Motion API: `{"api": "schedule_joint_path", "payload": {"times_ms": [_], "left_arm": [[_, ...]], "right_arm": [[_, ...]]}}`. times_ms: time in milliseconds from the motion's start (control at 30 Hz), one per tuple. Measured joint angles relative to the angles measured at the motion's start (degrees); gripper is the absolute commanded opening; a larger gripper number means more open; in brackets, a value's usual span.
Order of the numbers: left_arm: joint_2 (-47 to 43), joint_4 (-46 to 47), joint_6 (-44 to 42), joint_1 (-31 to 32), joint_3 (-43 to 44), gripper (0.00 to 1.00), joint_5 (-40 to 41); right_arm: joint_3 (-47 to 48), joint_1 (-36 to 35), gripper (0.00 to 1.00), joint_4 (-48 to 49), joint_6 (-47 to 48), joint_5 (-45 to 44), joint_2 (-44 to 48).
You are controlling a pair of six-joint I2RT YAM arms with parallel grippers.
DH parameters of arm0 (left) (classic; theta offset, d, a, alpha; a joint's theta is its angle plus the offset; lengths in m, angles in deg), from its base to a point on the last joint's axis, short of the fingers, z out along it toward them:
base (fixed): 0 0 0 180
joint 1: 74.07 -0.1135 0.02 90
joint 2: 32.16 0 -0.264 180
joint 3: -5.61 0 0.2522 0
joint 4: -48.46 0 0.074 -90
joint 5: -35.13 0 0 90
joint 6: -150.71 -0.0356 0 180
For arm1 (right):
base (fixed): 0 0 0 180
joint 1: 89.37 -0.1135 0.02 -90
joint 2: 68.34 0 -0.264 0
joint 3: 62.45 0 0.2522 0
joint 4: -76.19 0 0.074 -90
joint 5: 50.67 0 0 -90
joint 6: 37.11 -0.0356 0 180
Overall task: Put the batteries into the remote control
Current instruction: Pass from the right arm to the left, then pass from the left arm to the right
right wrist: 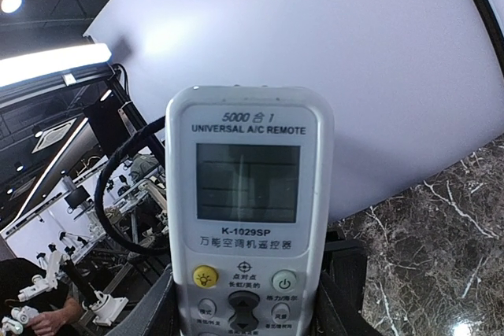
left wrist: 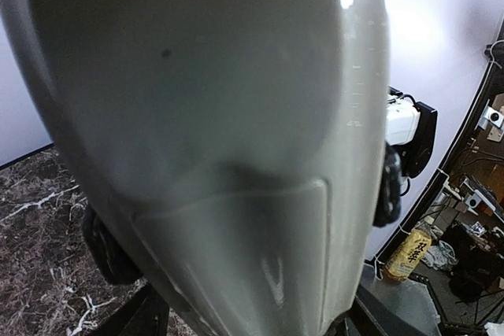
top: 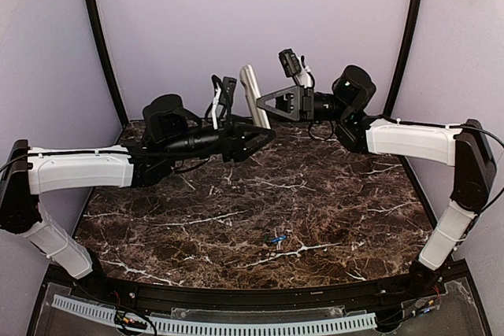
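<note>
The remote control [top: 253, 94] stands upright above the back middle of the table. My right gripper [top: 273, 104] is shut on its lower part, and the right wrist view shows the white face with its screen [right wrist: 248, 182] between my right gripper's [right wrist: 248, 308] fingers. The remote's grey back [left wrist: 205, 116] fills the left wrist view. My left gripper [top: 265, 136] reaches in from the left with its jaws on either side of the remote's lower end; a sliver of table shows beside the left finger [left wrist: 138, 316], so it is open. A blue battery [top: 276, 238] lies on the marble near the front middle.
The dark marble table [top: 236, 218] is ringed by a pale purple backdrop with black poles [top: 98, 45] at the back corners. A black cable loop [right wrist: 118, 194] hangs beside the right wrist. A yellow bottle [left wrist: 409, 253] stands outside the cell.
</note>
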Motion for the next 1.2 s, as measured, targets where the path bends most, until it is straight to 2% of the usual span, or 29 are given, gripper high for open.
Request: {"api": "schedule_joint_path", "payload": {"times_ms": [233, 300, 500, 567, 667, 767, 833, 967, 1067, 1200], "left_arm": [[0.1, 1.4, 1.0, 0.0, 0.0, 0.73, 0.7], [0.1, 1.7, 1.2, 0.0, 0.0, 0.70, 0.7], [0.2, 1.9, 2.1, 0.0, 0.3, 0.49, 0.7], [0.3, 1.7, 3.1, 0.0, 0.4, 0.39, 0.7], [0.3, 1.7, 3.3, 0.0, 0.5, 0.33, 0.8], [0.4, 1.2, 2.4, 0.0, 0.5, 0.29, 0.9], [0.4, 0.1, 1.4, 0.0, 0.5, 0.28, 1.1], [0.0, -6.3, -2.7, 0.0, 0.5, 0.25, 4.2], [-1.4, -14.2, -7.5, 0.0, 0.6, 0.25, 9.7], [-3.2, -24.7, -13.6, 0.2, 1.2, 0.24, 19.4]], "right_arm": [[-1.3, 0.0, 0.46, 1.3, -0.3, -0.1, 0.0], [-1.6, 0.0, 0.45, 1.3, -0.3, -0.1, 0.0], [-1.9, 0.0, 0.48, 1.4, -0.3, -0.2, 0.0], [-1.9, 0.0, 0.59, 2.1, 0.5, -0.1, 0.0], [-1.9, 0.0, 0.78, 2.3, 1.2, 0.0, 0.1], [-1.9, 0.4, 0.92, 0.1, 1.7, -0.7, 0.2], [-2.0, 1.0, 0.98, -3.1, 3.0, -1.7, 0.7], [-2.0, 3.8, 0.99, -15.6, 8.7, -7.0, 4.2], [-1.1, 5.6, 0.99, -27.7, 14.7, -12.9, 7.7], [0.0, 5.9, 0.99, -38.6, 20.5, -18.1, 10.4]]}}
